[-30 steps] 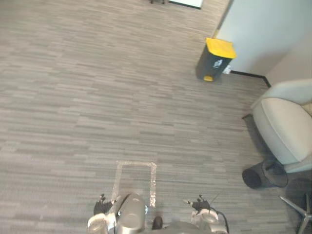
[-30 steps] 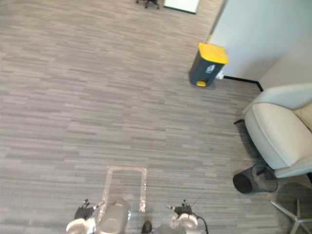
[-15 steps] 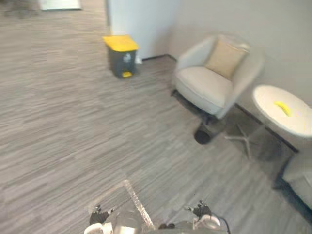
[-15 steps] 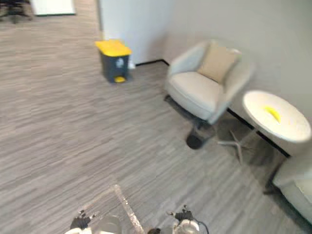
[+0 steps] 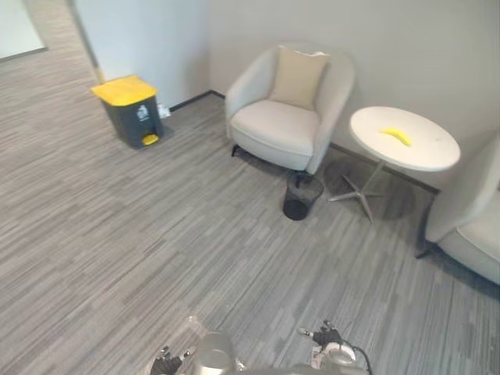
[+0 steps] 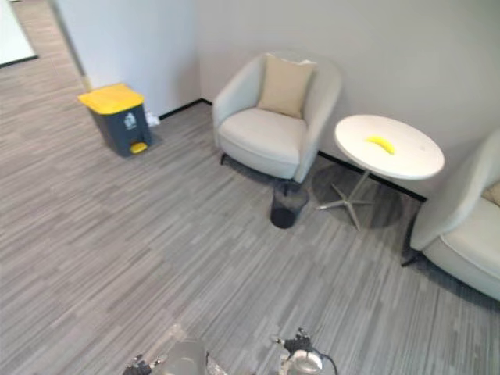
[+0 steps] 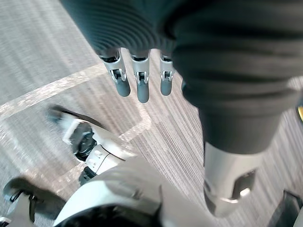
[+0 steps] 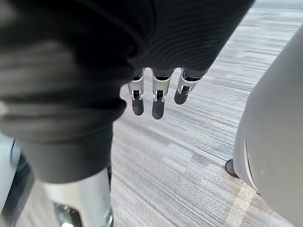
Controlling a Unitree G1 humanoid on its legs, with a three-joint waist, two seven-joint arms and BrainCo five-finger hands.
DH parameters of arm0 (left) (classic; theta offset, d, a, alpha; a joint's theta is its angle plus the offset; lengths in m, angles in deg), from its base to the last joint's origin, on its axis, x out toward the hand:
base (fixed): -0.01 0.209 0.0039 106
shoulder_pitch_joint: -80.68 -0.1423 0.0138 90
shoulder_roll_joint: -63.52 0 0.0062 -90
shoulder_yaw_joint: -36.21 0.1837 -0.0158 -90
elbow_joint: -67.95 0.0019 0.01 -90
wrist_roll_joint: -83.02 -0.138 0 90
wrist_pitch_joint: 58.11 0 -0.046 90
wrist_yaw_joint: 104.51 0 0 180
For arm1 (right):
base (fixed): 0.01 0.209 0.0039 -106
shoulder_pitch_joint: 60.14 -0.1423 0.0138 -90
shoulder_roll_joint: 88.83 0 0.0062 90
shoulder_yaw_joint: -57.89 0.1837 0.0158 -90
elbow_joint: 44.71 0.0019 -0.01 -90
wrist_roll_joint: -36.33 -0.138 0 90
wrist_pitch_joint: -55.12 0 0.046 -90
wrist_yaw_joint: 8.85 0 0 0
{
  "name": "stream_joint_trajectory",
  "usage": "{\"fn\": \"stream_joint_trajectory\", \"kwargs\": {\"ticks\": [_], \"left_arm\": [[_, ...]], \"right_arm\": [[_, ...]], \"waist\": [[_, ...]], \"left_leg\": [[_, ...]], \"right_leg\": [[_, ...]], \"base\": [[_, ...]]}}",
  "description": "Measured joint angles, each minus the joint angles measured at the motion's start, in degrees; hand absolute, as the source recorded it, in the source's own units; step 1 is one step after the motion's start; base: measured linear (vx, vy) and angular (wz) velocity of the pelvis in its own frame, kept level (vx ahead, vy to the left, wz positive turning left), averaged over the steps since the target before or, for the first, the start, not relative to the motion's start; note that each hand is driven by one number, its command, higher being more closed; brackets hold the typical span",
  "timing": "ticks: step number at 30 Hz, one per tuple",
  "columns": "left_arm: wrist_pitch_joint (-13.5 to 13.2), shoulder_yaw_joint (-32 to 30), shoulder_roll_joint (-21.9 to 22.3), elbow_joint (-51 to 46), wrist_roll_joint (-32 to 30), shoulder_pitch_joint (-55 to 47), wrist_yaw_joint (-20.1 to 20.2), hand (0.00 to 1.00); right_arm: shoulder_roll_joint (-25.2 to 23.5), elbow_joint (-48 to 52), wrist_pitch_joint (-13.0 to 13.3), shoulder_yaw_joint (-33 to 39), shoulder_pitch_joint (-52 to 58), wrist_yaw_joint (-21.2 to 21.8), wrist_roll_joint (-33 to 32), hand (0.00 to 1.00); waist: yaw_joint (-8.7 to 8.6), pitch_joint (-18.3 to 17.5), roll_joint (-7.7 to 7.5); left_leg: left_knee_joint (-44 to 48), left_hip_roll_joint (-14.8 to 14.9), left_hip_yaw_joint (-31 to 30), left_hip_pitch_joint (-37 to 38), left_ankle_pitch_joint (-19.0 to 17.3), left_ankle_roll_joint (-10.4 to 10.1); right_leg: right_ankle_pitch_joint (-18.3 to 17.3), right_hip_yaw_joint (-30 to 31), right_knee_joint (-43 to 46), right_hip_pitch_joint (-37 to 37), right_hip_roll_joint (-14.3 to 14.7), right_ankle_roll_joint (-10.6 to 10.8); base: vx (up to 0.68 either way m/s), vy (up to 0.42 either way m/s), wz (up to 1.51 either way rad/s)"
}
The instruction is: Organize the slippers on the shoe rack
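Both the left hand (image 7: 137, 78) and right hand (image 8: 156, 92) hung with fingers relaxed, holding nothing; the armchair (image 5: 285, 117) and round table (image 5: 402, 139) stood ahead, so progress could not be judged.

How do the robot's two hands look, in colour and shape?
Both are built alike. The left hand has a dark ribbed cover over its back and wrist, a row of slim silver fingers with dark rounded tips, and a thicker silver thumb set apart. The right hand shows the same dark ribbed cover, the same silver fingers with dark tips, and a silver thumb apart from them.
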Motion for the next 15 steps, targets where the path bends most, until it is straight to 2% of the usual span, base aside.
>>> {"fn": "stream_joint_trajectory", "kwargs": {"ticks": [1,5,7,9,11,15], "left_arm": [[-0.1,0.0,-0.6,0.1,0.0,0.2,-0.1,0.0],[-0.4,-0.4,-0.6,1.1,-0.1,1.8,-0.2,0.0],[-0.4,-0.6,-0.6,2.1,-0.1,2.7,-0.2,0.0],[-0.5,-1.0,-0.6,3.8,-0.1,3.7,-0.6,0.0],[-0.5,-1.2,-0.5,4.1,-0.2,3.8,-0.8,0.0],[-0.7,-1.6,-0.5,5.2,-0.2,4.2,-1.1,0.0]], "right_arm": [[0.0,0.1,-0.3,-0.1,0.0,0.2,0.0,0.0],[-0.2,0.3,-0.6,-0.5,0.7,0.1,0.1,0.0],[-0.2,0.4,-0.5,-0.5,0.8,0.0,0.1,0.0],[-0.2,0.4,-0.5,-1.7,0.8,0.1,0.1,0.0],[-0.2,0.4,-0.5,-2.4,0.9,0.1,0.1,0.0],[-0.2,0.4,-0.4,-2.4,1.0,0.0,0.2,0.0]], "waist": [[-0.27,-0.3,-0.33],[-0.08,-0.7,-1.04],[-0.13,-0.8,-0.94],[-0.19,-0.9,-0.76],[-0.19,-1.0,-0.83],[-0.41,-1.3,-0.72]], "left_leg": [[-0.8,-0.7,1.9,0.4,0.1,1.1],[0.1,-0.8,7.7,1.3,-1.7,3.3],[-0.2,-0.9,9.0,1.4,-2.0,3.8],[-2.0,-0.3,12.9,3.3,-2.2,4.4],[-3.4,0.0,15.1,4.7,-2.0,4.6],[-5.5,0.7,19.4,7.7,-1.6,5.3]], "right_leg": [[0.7,0.7,-0.6,0.2,-1.3,1.4],[2.3,5.2,-3.3,0.6,-2.3,3.7],[3.1,6.5,-4.6,0.6,-2.6,4.3],[5.7,7.9,-6.4,0.7,-3.1,5.2],[6.5,7.8,-6.4,0.7,-3.4,5.4],[7.3,2.9,-6.3,1.0,-4.4,5.2]], "base": [[0.15,0.214,-0.58],[0.16,0.202,-0.64],[0.08,0.126,-0.51],[0.09,0.166,-0.79],[0.04,0.089,-0.68],[0.0,0.02,-0.5]]}}
